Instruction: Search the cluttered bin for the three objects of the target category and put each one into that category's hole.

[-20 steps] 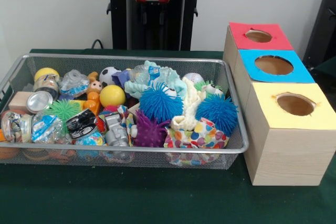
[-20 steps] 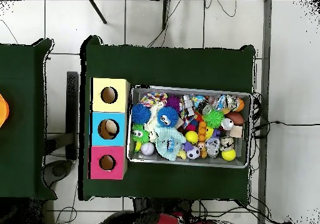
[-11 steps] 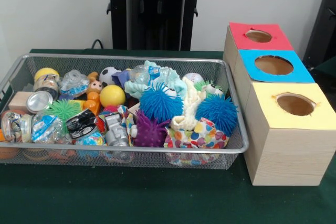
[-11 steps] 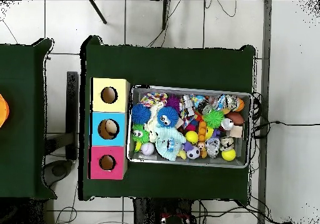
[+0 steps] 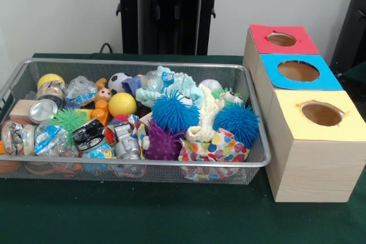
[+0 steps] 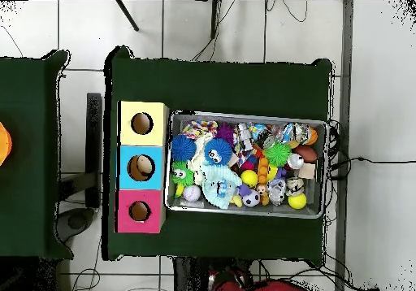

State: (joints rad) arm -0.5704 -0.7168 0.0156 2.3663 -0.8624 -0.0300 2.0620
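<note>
We see wire bin packed with toys on desk, yellow, blue, red holes just beside; pincer out of view, can't tell state

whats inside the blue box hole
In the overhead view, something pale tan shows through the hole of the blue box; what it is cannot be told. From the front, the hole shows only a tan inner wall. The rest of the inside is hidden.
</note>
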